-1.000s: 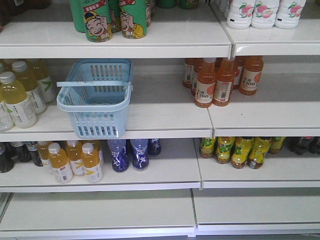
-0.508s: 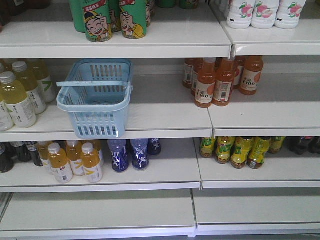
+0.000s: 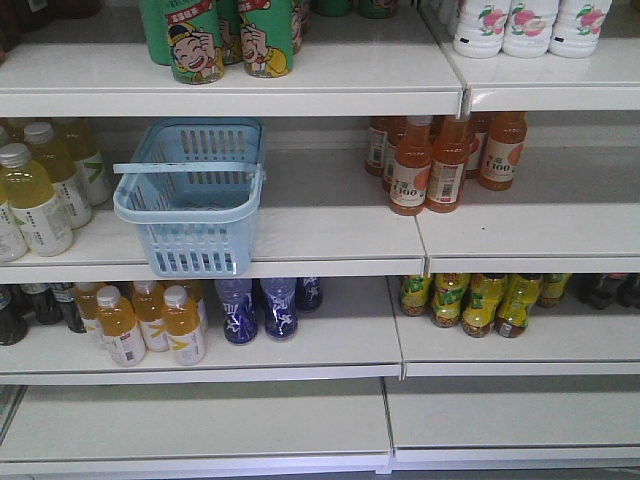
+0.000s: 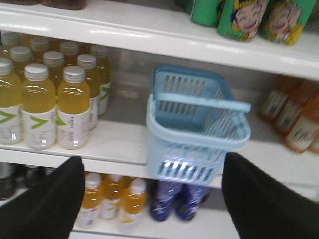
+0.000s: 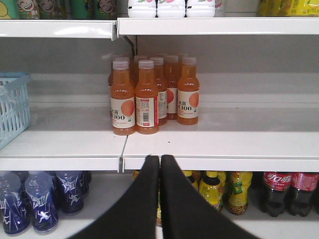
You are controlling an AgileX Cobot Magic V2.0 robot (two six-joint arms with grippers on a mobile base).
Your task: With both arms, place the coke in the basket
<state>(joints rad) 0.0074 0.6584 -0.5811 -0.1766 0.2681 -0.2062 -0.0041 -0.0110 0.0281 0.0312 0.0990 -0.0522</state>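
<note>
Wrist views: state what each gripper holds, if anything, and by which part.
Nothing is held. The left gripper is open and empty, facing the basket; the right gripper is shut on nothing.

The basket (image 3: pixel 195 245) is pale blue with slotted walls. The orange bottles (image 3: pixel 408 172) wear white labels; green cans (image 3: pixel 195 45) carry cartoon faces; blue bottles (image 3: pixel 240 312) show white streaks; the surface (image 3: pixel 330 225) is white.

Place: a shop; the drinks aisle
Shelving: white shelves (image 3: pixel 330 215) in tiers one above another; joined side by side in bays
Stock: one kind per cluster, in ranks; orange bottles (image 3: pixel 440 160); yellow bottles (image 4: pixel 50 99); blue bottles (image 3: pixel 262 308); green cartoon cans (image 3: pixel 225 40); cola bottles (image 5: pixel 286 191)
Shopper's gear: a light blue basket (image 3: pixel 195 248) with slotted sides, on the middle shelf
</note>
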